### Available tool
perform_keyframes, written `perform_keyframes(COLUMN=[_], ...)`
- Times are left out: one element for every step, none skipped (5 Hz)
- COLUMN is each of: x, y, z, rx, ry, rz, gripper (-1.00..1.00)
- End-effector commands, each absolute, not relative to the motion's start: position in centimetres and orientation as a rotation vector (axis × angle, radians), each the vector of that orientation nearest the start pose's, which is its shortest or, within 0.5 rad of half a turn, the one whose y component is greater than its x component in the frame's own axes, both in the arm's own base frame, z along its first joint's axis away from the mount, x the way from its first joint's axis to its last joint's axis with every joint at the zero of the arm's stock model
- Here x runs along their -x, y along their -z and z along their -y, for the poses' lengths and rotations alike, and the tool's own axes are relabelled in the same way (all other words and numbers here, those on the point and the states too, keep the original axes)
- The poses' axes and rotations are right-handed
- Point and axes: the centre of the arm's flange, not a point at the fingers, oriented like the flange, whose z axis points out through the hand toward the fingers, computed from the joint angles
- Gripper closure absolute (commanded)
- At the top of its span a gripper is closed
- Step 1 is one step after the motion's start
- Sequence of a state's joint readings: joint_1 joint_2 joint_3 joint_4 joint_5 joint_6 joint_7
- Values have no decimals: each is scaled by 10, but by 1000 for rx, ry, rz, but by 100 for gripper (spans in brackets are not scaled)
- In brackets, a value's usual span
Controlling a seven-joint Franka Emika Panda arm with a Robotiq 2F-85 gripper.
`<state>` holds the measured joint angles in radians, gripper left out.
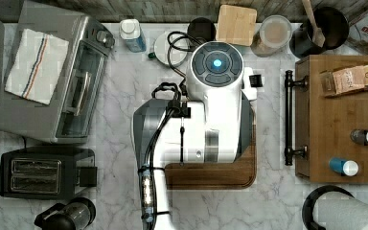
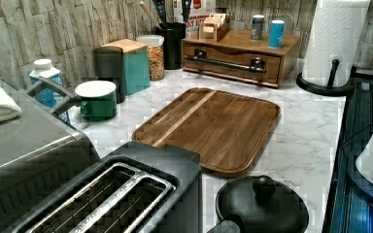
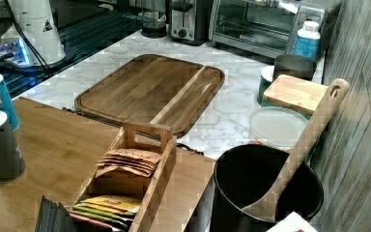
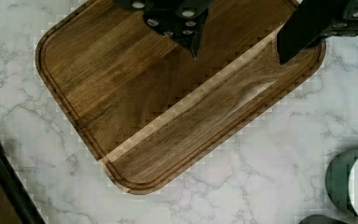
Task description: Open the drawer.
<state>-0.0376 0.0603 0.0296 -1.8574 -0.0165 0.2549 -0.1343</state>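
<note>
The drawer (image 2: 230, 60) sits shut in a low wooden box at the far end of the marble tabletop (image 2: 301, 141) in the left view, and at the top view's right edge. Its long black bar handle (image 1: 288, 117) runs across the front on two posts, facing the wooden tray (image 2: 213, 127) that lies in the middle of the tabletop. On the box stand two small shakers – one with a blue body (image 2: 276, 33), one grey (image 2: 257, 25) – and a wooden caddy of tea packets (image 3: 128, 186).

The arm (image 1: 206, 120) hangs over the tray in the top view, well apart from the handle. In the wrist view the gripper (image 4: 242, 44) hovers above the tray with its two dark fingers (image 4: 303, 28) spread apart and nothing between them; the bar handle shows at the corner of the wrist view, off beside the tray.

At the top view's left stand a toaster oven (image 1: 52, 76) with a folded cloth (image 1: 36, 64) on it and a black toaster (image 1: 40, 172).
</note>
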Motion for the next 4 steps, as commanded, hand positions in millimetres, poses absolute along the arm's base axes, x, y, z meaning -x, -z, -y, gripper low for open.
perform_keyframes(x=[-567, -549, -544, -553], y=[-472, -455, -437, -435], z=[5, 24, 72, 113], rx=[3016, 3103, 3128, 3170], ry=[-144, -43, 7, -48], rz=[-1018, -732, -469, -353], gripper=[-100, -100, -100, -100])
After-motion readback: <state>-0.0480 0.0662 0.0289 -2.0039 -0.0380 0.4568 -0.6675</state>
